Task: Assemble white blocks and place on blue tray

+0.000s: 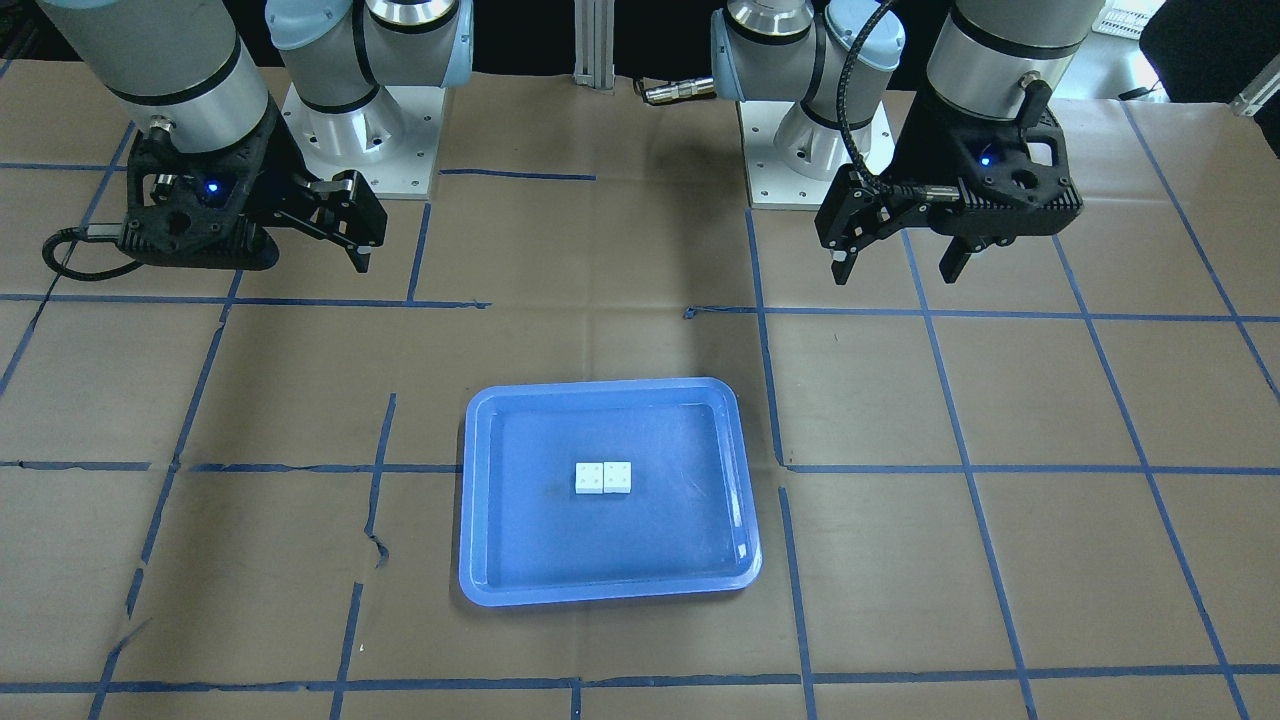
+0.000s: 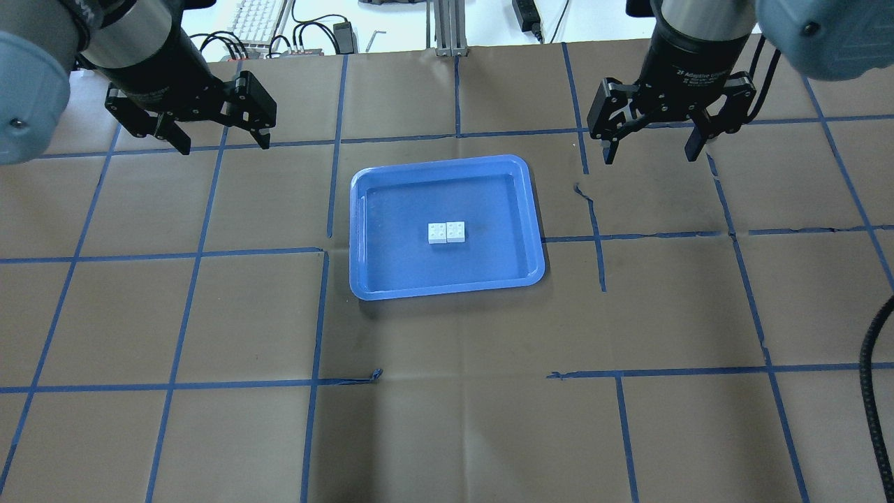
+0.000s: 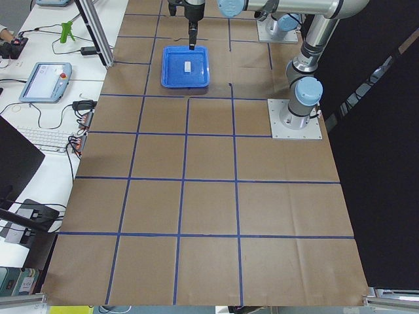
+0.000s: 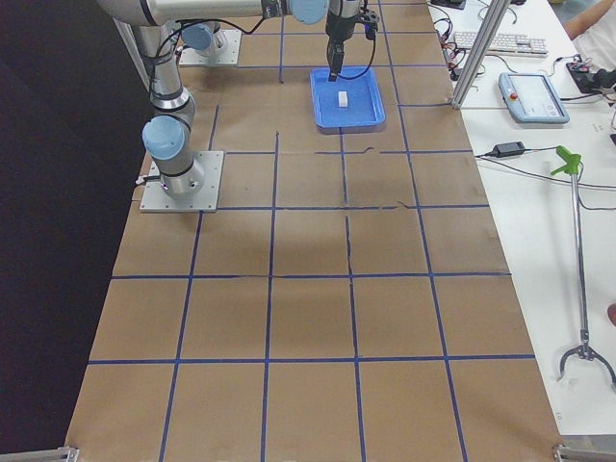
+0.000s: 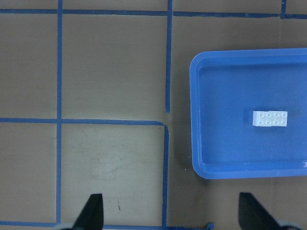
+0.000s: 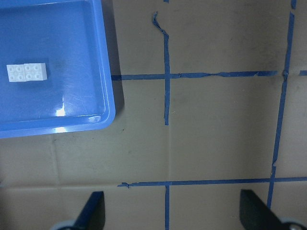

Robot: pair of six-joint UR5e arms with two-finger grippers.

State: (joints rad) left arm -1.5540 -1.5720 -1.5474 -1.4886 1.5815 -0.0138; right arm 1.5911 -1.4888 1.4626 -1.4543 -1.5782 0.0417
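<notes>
Two white blocks (image 2: 446,232) lie side by side, touching, in the middle of the blue tray (image 2: 356,230) with their studs up. They also show in the front view (image 1: 604,478), the left wrist view (image 5: 270,119) and the right wrist view (image 6: 27,73). My left gripper (image 2: 225,145) is open and empty, raised above the table beyond the tray's left side. My right gripper (image 2: 650,157) is open and empty, raised beyond the tray's right side. Neither touches the tray or the blocks.
Brown paper with a grid of blue tape (image 2: 321,314) covers the table. The arm bases (image 1: 360,140) stand on the robot's side. A keyboard (image 2: 258,17) and cables lie past the far edge. A torn tape strip (image 2: 585,199) lies right of the tray.
</notes>
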